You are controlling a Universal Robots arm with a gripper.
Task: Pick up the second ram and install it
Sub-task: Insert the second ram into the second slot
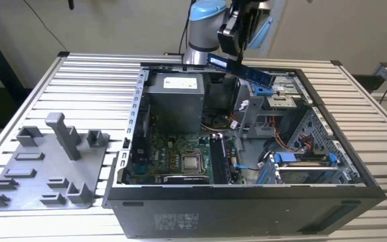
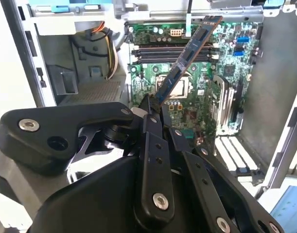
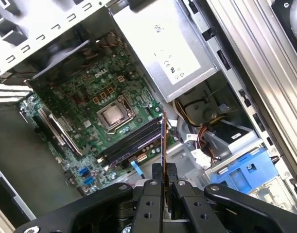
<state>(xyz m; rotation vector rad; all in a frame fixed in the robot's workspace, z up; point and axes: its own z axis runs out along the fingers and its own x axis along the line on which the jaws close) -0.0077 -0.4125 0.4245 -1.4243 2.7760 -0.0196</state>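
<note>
As black gripper (image 2: pixel 154 106) pinches, thin ram (image 2: pixel 186 58) tilts.

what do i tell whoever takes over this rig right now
Gripper: shut on the long dark-blue ram stick with black chips, gripped near the middle.
Stick: held tilted in the air above the open black computer case, clear of the green motherboard.
Done: pick-up.
Left: the stick is not yet seated in the black memory slots.
</note>
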